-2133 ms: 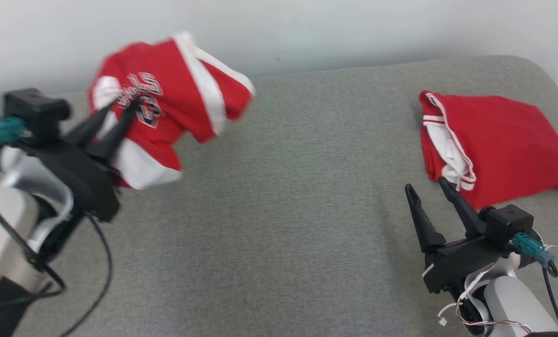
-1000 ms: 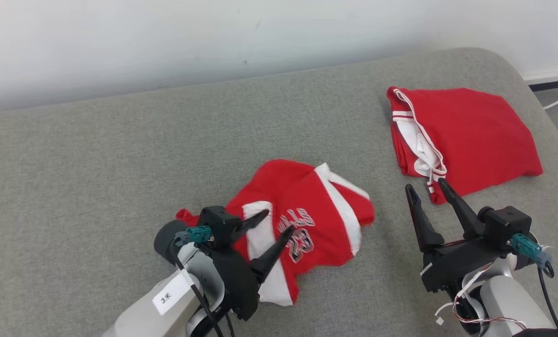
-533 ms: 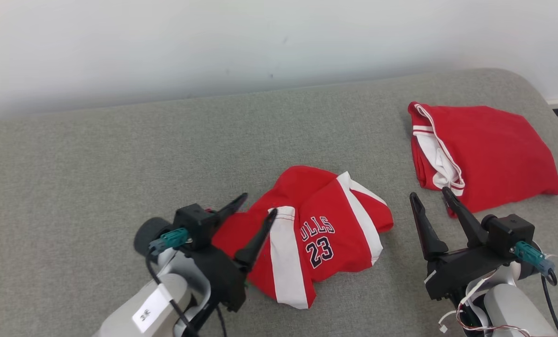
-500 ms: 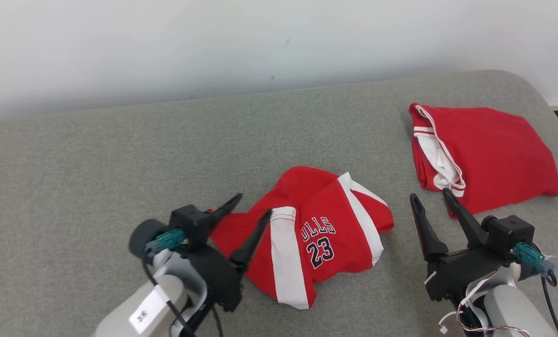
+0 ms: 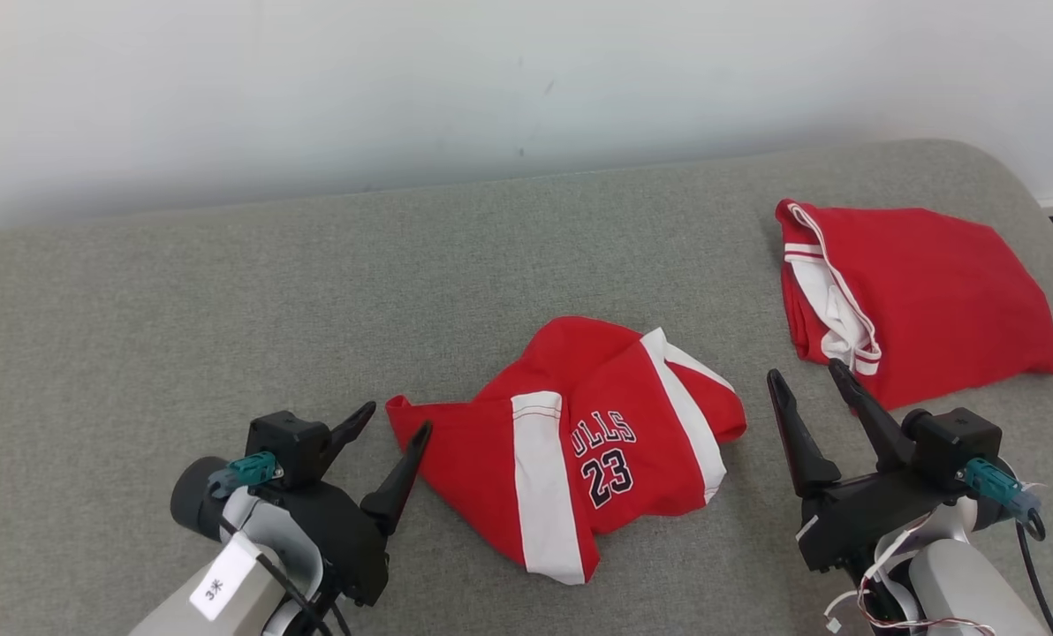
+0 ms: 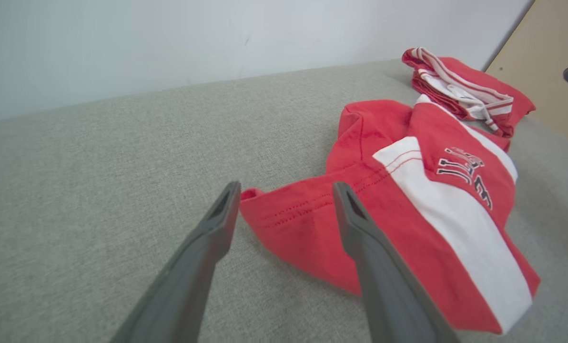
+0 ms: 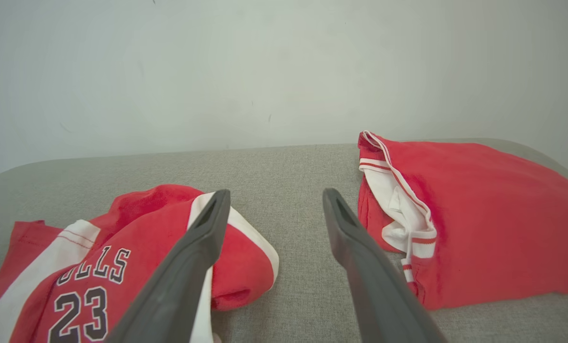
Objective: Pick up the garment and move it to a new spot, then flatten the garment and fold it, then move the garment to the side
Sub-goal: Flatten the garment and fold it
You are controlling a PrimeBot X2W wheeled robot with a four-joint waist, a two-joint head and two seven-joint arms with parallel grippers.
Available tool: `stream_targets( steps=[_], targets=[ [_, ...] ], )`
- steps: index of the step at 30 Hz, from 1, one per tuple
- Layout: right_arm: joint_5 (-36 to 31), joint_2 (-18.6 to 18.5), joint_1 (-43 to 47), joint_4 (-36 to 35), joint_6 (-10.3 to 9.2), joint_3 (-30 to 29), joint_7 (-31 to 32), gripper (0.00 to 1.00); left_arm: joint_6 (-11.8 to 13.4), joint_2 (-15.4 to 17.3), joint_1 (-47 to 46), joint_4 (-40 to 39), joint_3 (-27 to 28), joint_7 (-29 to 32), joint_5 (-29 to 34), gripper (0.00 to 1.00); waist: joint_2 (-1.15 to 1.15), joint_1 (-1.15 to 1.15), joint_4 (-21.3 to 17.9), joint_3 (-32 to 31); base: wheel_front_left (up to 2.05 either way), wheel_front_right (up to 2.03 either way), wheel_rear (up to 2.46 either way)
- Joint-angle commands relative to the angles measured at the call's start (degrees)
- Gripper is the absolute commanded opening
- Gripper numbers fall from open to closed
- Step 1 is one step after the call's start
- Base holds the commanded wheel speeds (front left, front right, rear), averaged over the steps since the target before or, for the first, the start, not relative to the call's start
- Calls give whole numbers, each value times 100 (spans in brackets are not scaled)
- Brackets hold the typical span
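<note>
Nearest, the left hand (image 5: 397, 418) sits just left of the garment (image 5: 579, 442), fingers spread wide and holding nothing, its tips near the garment's left corner. The right hand (image 5: 803, 370) is just right of the garment, also wide and empty. The garment is red with white stripes and the number 23, and it lies crumpled on the grey cushion (image 5: 226, 309). Beyond it to the right lies a folded red garment (image 5: 924, 291), well apart. Farthest back stands a pale wall (image 5: 403, 88).

Lost in a fold of the garment (image 5: 597, 389): start of its lettering (image 5: 603, 433), probably one letter. Cropped by right wrist view's edge: folded red cloth (image 7: 479, 214).
</note>
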Motion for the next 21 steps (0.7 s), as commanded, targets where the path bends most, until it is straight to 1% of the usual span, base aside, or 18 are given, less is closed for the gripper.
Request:
stream_targets(
  steps=[1, 6, 12, 13, 15, 21],
  targets=[
    [56, -33, -49, -16, -3, 20, 11, 100, -73, -17, -46, 139, -10, 21, -28, 100, 0, 0, -43, 39, 0, 0, 0],
    [65, -25, -86, 2, -4, 55, -5, 100, -239, -93, -183, 587, -66, 118, -119, 100, 0, 0, -166, 119, 0, 0, 0],
    [92, -19, -133, 38, -4, 77, -40, 100, -378, -240, -330, 1038, -102, 81, -244, 100, 0, 0, -318, 198, 0, 0, 0],
    [93, -21, -138, 46, -3, 77, -46, 100, -395, -263, -342, 1102, -135, 101, -262, 93, 0, 0, -338, 205, 0, 0, 0],
    [96, -35, -136, 59, -4, 70, -55, 100, -430, -302, -385, 1194, -158, 75, -318, 0, 0, 0, -357, 207, 0, 0, 0],
    [48, -40, -62, 92, -3, 20, -85, 100, -473, -344, -514, 1319, -197, -105, -274, 0, 0, 0, -259, 122, 0, 0, 0]
  ],
)
